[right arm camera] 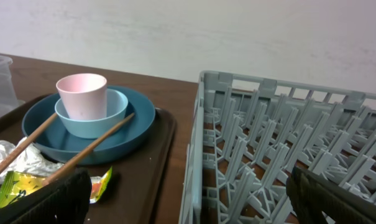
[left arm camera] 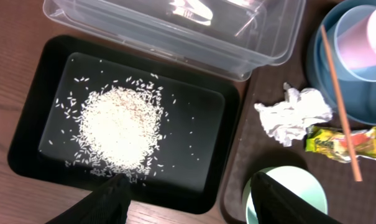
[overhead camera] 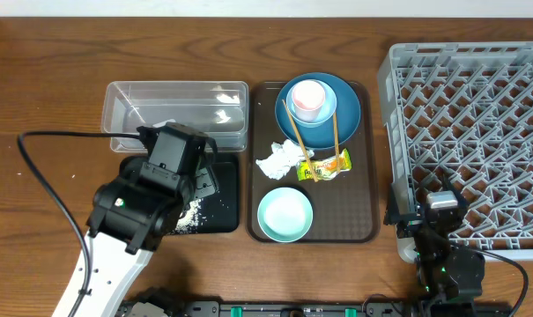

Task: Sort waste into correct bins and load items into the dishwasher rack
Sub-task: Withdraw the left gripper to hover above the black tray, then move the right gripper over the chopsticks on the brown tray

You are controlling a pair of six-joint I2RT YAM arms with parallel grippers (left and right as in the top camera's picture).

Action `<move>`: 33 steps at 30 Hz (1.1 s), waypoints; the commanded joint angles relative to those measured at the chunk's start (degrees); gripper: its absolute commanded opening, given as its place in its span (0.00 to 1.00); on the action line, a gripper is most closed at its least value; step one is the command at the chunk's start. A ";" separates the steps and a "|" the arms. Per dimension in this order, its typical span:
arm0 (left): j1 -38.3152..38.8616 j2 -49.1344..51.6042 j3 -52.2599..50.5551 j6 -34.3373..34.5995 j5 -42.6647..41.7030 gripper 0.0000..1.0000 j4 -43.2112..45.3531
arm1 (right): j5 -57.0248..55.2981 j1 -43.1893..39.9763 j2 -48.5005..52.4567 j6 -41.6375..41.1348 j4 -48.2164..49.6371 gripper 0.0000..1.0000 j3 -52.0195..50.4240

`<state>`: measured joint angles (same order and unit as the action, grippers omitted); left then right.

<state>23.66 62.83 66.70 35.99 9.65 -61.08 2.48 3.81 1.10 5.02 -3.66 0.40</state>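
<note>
My left gripper [left arm camera: 191,190] is open and empty above the near edge of the black tray [left arm camera: 26,143], which holds a pile of rice [left arm camera: 119,124]. The clear tub [overhead camera: 176,110] lies behind it. On the brown serving tray [overhead camera: 363,194] the pink cup [overhead camera: 307,99] stands in the light-blue saucer [right arm camera: 113,112] on the dark-blue plate [overhead camera: 345,110], with the chopsticks [overhead camera: 335,132] leaning across. The napkin [overhead camera: 282,159], wrapper [overhead camera: 328,165] and mint bowl [overhead camera: 285,214] lie in front. My right gripper [right arm camera: 188,186] is open and empty at the near left corner of the rack [overhead camera: 477,132].
The left arm's black cable [overhead camera: 46,176] loops over the wooden table at the left. The rack's left wall [right arm camera: 197,149] stands close beside the brown tray's right rim [right arm camera: 156,162]. A few rice grains lie scattered over the black tray floor.
</note>
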 commanded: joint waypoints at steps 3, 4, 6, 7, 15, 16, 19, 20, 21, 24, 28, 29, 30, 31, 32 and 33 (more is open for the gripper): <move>-0.35 2.29 0.87 -0.35 1.81 0.65 -0.20 | 4.81 0.37 -0.09 -0.44 3.17 0.99 -0.09; -0.35 2.71 0.87 -0.35 1.79 0.65 -0.20 | 8.09 0.37 -0.09 -0.44 4.52 0.99 -0.07; -0.35 3.56 0.87 -0.35 1.79 0.65 -0.44 | 12.50 0.37 -0.09 -0.44 7.04 0.99 0.20; -0.35 3.93 0.87 -0.35 1.79 0.65 -0.48 | 13.27 0.37 -0.07 -0.44 7.39 0.99 0.68; -0.35 6.54 0.87 -0.33 1.77 0.75 -0.57 | 13.64 0.37 5.95 0.48 -5.60 0.99 16.09; -0.35 6.69 0.87 -0.33 1.77 0.80 -0.57 | 13.64 0.37 7.63 0.66 -6.95 0.99 18.45; -0.35 6.84 0.87 -0.33 1.77 0.84 -0.57 | 13.68 0.37 16.74 0.87 -12.52 0.99 29.27; -0.35 6.82 0.87 -0.33 1.77 0.85 -0.59 | 13.75 0.37 19.10 0.85 -13.81 0.99 31.80; -0.35 6.84 0.87 -0.33 1.77 0.86 -0.59 | 14.43 0.37 22.45 0.85 -15.67 0.99 35.34; -0.35 6.84 0.87 -0.33 1.77 0.87 -0.57 | 17.66 0.39 31.98 0.85 -21.66 0.99 45.05; -0.35 6.82 0.87 -0.33 1.77 0.89 -0.59 | 30.18 0.37 42.23 0.81 -26.12 0.99 54.36; -0.35 6.82 0.87 -0.33 1.77 0.90 -0.57 | 33.68 0.37 44.24 0.83 -26.10 0.99 55.60; -0.35 6.82 0.87 -0.33 1.77 0.91 -0.57 | 36.22 0.39 45.90 0.37 -25.75 0.99 56.30; -0.35 6.82 0.87 -0.33 1.77 0.92 -0.59 | 38.75 0.37 47.08 -1.27 -25.22 0.99 56.70; -0.35 6.82 0.87 -0.33 1.77 0.92 -0.57 | 41.79 0.37 48.30 -2.84 -24.30 0.99 56.89; -0.35 6.82 0.87 -0.33 1.77 0.92 -0.59 | 43.85 0.37 48.87 -3.56 -23.91 0.99 56.89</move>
<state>23.66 69.65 66.74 35.97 10.55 -61.49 33.95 3.81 48.21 4.54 -27.99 55.92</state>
